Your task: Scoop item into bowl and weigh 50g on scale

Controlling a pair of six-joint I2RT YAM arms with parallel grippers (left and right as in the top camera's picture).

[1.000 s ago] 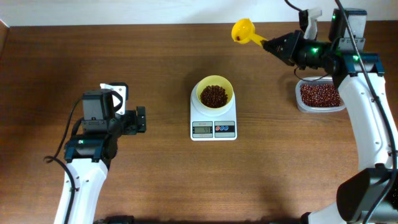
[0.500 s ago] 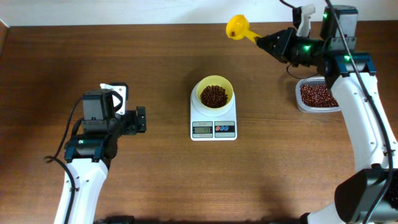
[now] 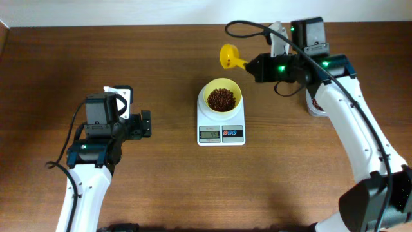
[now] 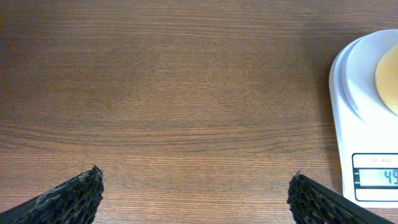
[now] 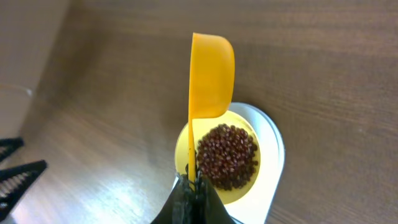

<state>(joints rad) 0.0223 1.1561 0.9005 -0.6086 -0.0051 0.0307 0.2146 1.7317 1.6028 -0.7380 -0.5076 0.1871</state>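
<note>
At mid-bench I see the beans (image 3: 222, 98) in the bowl (image 3: 207, 94) atop the scale (image 3: 222, 122); my right hand (image 3: 253, 65) is clamped on the yellow scoop (image 3: 230, 56) nearby, my left hand (image 3: 145, 124) wide open, empty.

I see a yellow scoop (image 3: 230, 56) above the brown wooden counter (image 3: 161, 77), its cup turned on edge.

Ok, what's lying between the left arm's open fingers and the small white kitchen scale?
Nothing but bare brown wooden table lies between the left fingers and the small white rectangular scale; the overhead and left wrist views both show it.
</note>
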